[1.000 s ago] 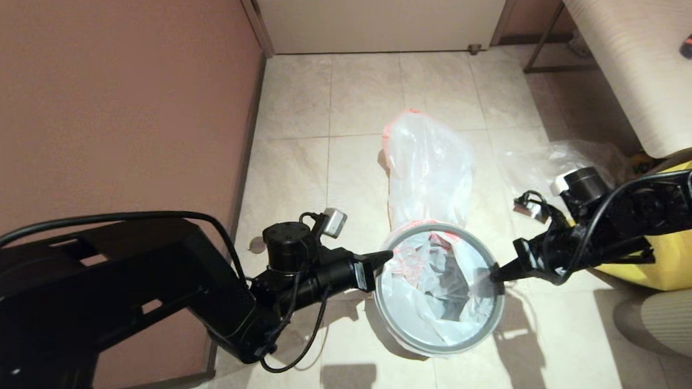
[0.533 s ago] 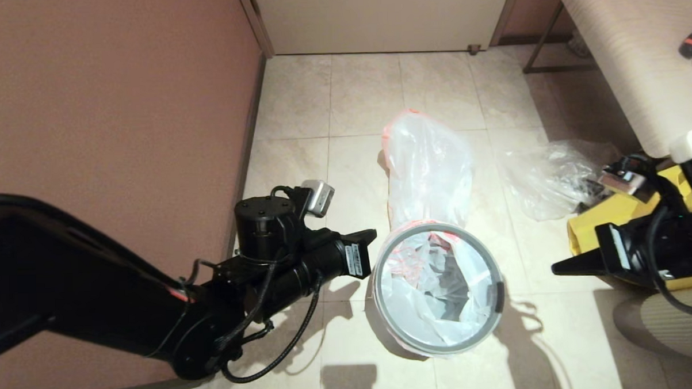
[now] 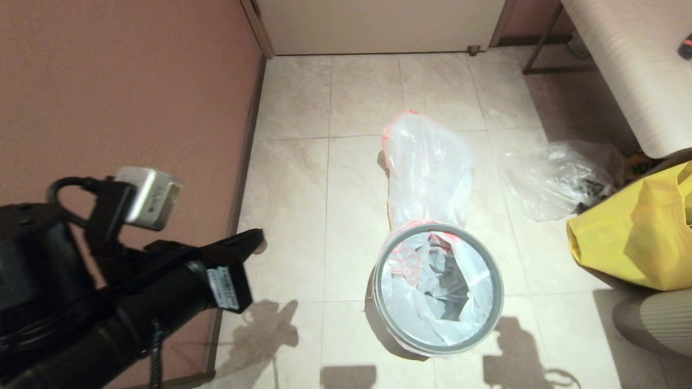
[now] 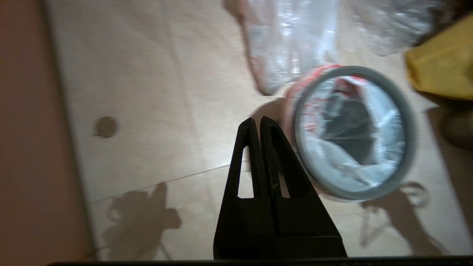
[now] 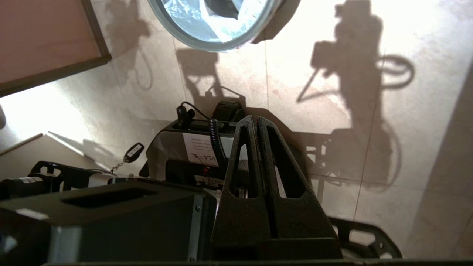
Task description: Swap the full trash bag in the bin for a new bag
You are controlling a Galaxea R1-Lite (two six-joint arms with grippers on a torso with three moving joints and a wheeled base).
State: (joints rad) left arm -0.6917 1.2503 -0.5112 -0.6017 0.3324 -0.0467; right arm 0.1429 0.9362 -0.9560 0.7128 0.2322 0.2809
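The bin stands on the floor tiles, its grey ring rim (image 3: 379, 294) clamped over the new bag (image 3: 406, 284), whose red-orange print shows at the back edge. Behind it lies the full trash bag (image 3: 428, 168), milky white and bulky. My left gripper (image 3: 257, 239) is shut and empty, raised well to the left of the bin, near the wall. In the left wrist view the left gripper (image 4: 257, 120) sits beside the rim (image 4: 409, 122), the new bag (image 4: 314, 122) and the full trash bag (image 4: 288, 44). My right gripper (image 5: 255, 118) is shut and empty over my base, out of the head view.
A clear colourless plastic bag (image 3: 552, 178) lies right of the full bag. A yellow fabric tote (image 3: 641, 236) sits at the right, under a pale table (image 3: 623, 52). A brown wall (image 3: 106, 82) bounds the left. A grey padded seat (image 3: 667, 321) is at the lower right.
Both grippers left the bin's rim. The left arm drew back to the left and up toward the camera. The right arm pulled away to the right and out of the head view.
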